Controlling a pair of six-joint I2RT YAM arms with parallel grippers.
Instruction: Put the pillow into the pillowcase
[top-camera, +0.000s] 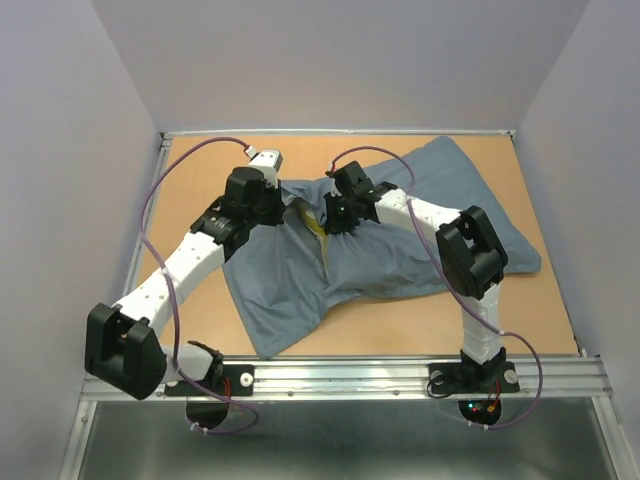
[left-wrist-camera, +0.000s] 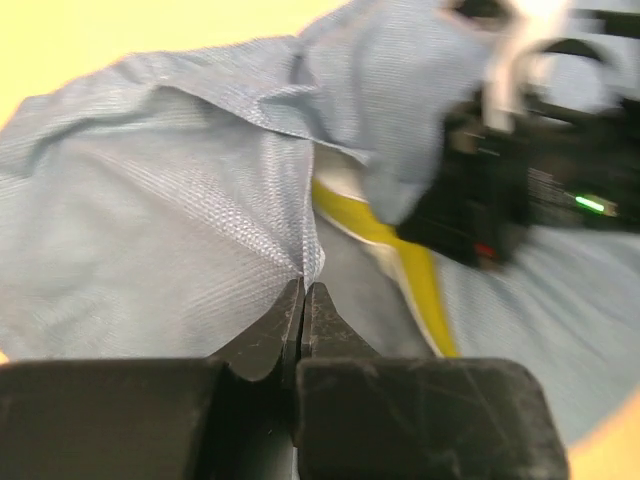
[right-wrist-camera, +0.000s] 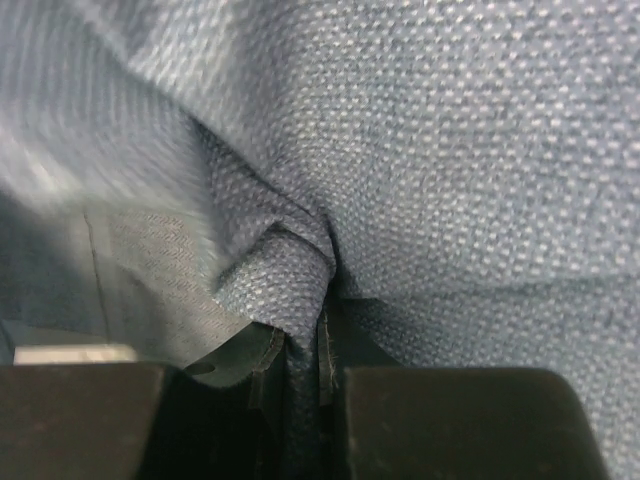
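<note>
Two pairs of black fingers are gripping cloth near the middle of the table. The left gripper (left-wrist-camera: 303, 298) is holding its jaws pressed together, with a thin hem of the limp slate-blue woven cloth pillowcase (left-wrist-camera: 150, 230) running down into their tips (how deep the hem is sitting between them is hidden). The right gripper (right-wrist-camera: 300, 338) is pinching a thick bunched fold of the same cloth, which is bulging up between its jaws and filling that wrist view. The two grippers are working close together at the mouth of the sack, the left one on its left side, the right one on its right; between them a strip of the soft white pillow with a yellow edge (left-wrist-camera: 425, 270) is showing through the gap. Most of the pillow is lying inside the pillowcase, padding out its far right part, while the near left part is lying flat and limp. The pillowcase is spreading over the orange-tan wooden tabletop (top-camera: 400, 330); both white arms are reaching across it from the near edge.
</note>
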